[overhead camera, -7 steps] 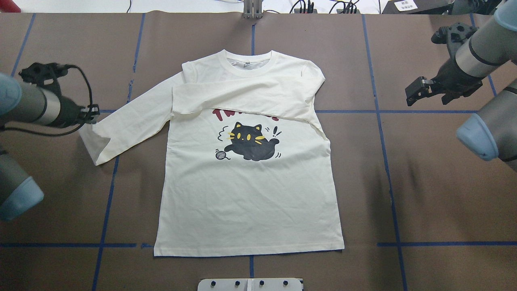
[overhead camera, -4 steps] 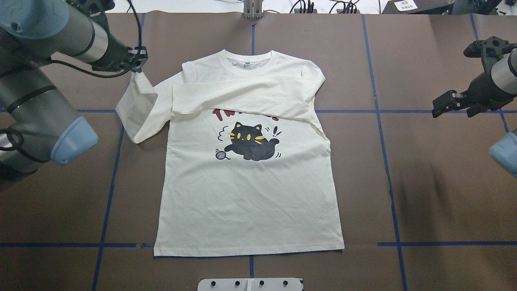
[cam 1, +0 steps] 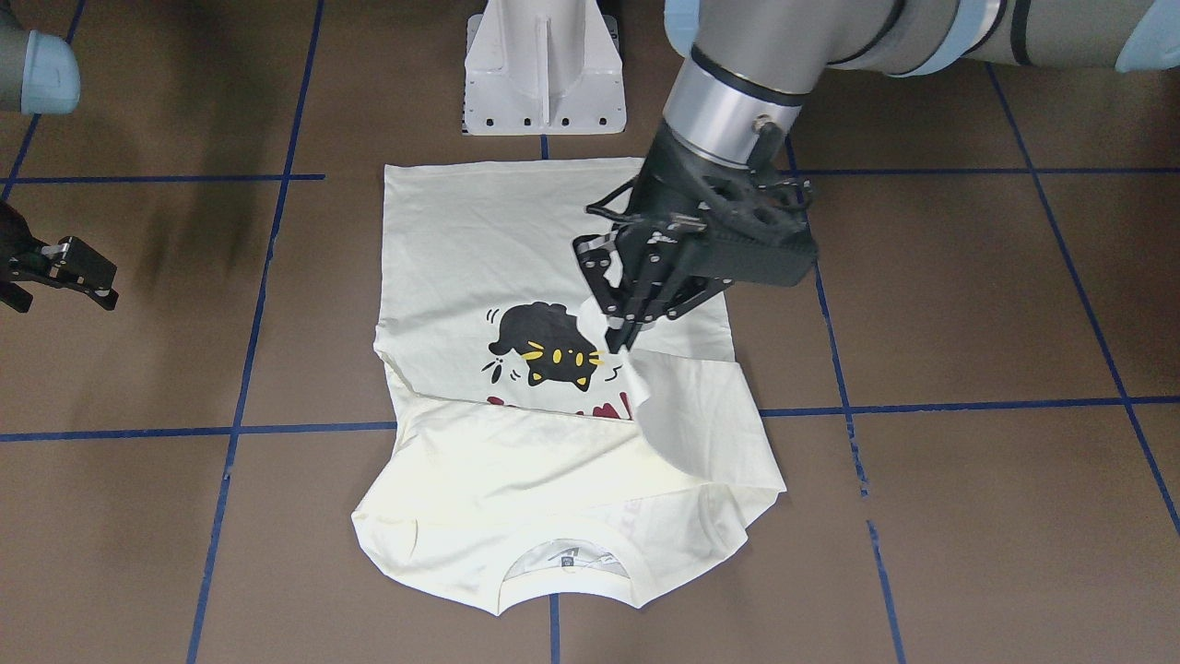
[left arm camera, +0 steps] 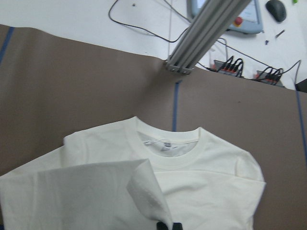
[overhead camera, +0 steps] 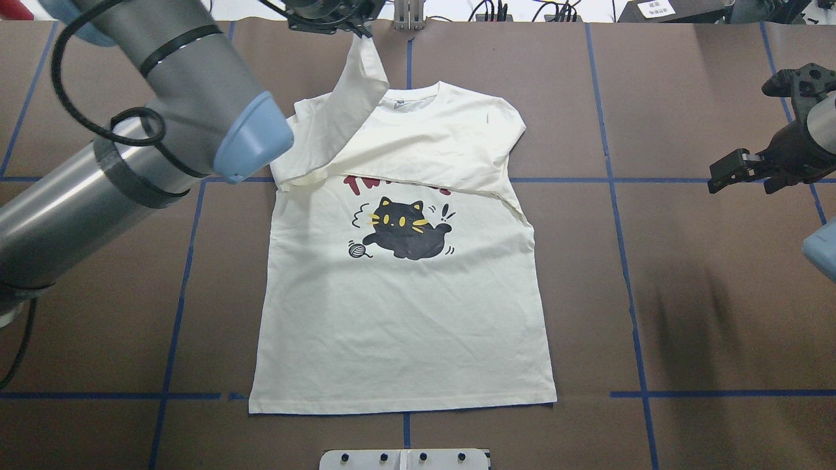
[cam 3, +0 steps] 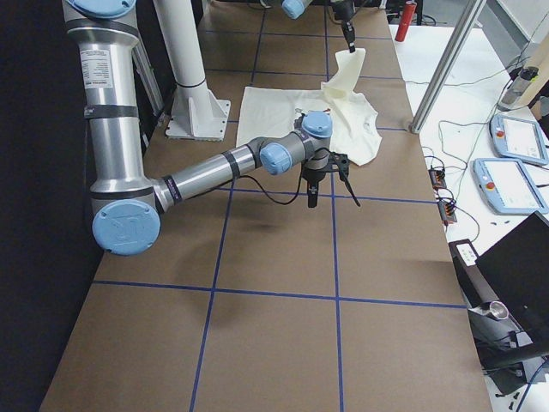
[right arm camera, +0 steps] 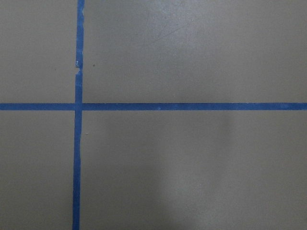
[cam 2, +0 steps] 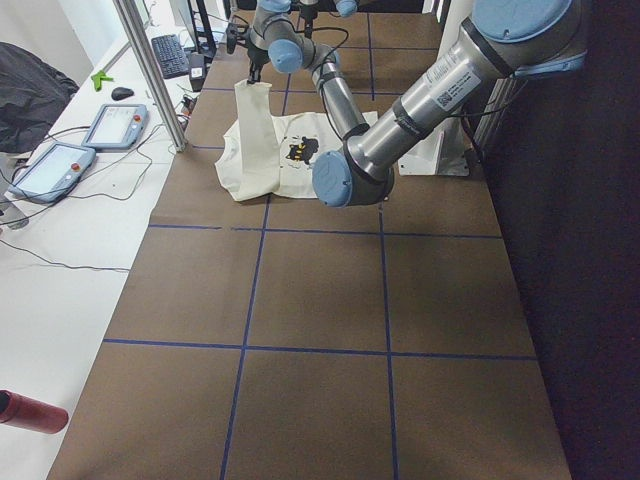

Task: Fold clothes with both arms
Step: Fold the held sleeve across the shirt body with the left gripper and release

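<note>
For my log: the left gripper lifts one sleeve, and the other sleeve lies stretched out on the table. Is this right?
No. The left gripper lifts one sleeve, but the other sleeve lies folded across the T-shirt; the overhead view shows it.

Stretching the left arm [overhead camera: 183,85] from the lower left to the top centre of the overhead view, wrist angled downward. Pinching a sleeve [cam 1: 673,424] in the left gripper [cam 1: 622,337], fingers pressed together on the cloth and lifting it. Hovering the right gripper [cam 1: 101,281] at the front-facing view's left edge, jaws spread and holding nothing, with the right arm [overhead camera: 819,121] entering from the overhead view's right edge.
</note>
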`<state>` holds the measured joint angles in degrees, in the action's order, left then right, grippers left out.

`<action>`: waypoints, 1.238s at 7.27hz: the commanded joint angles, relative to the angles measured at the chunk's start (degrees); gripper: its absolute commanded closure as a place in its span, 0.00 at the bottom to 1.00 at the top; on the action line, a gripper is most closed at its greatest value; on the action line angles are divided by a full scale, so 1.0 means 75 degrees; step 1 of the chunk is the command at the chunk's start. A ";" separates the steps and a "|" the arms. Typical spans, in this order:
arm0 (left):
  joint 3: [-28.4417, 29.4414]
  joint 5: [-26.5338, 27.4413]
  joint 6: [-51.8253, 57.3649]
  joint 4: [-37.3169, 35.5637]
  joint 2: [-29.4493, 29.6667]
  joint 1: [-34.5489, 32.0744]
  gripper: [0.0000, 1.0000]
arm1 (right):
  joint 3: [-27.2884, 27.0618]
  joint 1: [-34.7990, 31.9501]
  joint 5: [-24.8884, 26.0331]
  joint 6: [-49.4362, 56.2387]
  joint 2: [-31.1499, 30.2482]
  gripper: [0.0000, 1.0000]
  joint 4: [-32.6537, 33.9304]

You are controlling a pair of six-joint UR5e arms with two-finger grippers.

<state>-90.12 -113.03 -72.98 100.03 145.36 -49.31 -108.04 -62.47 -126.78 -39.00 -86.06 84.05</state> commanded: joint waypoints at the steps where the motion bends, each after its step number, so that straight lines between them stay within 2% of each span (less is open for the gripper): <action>1: 0.1554 0.0058 -0.0847 0.1304 0.0584 0.0550 1.00 | 0.0026 -0.0003 0.0017 -0.0015 0.0036 0.00 0.0009; 2: 0.3129 0.0592 -0.1234 0.1926 0.1434 0.1004 1.00 | 0.0038 -0.0003 0.0005 -0.0027 0.0048 0.00 0.0009; 3: 0.4653 0.1549 -0.1888 0.2941 0.2080 0.1682 1.00 | 0.0073 0.0008 0.0017 -0.0039 0.0083 0.00 0.0009; 4: 0.5619 0.2394 -0.2231 0.3764 0.2412 0.2002 0.94 | 0.0201 0.0009 0.0005 -0.0039 0.0130 0.00 0.0009; 5: 0.5768 0.2426 -0.2211 0.4282 0.2380 0.2121 0.01 | 0.0271 0.0009 0.0005 -0.0039 0.0177 0.00 -0.0003; 7: 0.5677 0.2391 -0.1724 0.4463 0.2356 0.2216 0.00 | 0.0295 0.0032 -0.0019 -0.0097 0.0294 0.00 -0.0003; 9: 0.5175 0.2275 -0.1392 0.4393 0.1867 0.2181 0.00 | 0.0296 0.0044 -0.0147 -0.0109 0.0434 0.00 -0.0003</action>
<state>-49.27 -95.36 -84.83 133.20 161.39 -32.85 -105.81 -62.21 -127.27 -39.72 -83.44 84.02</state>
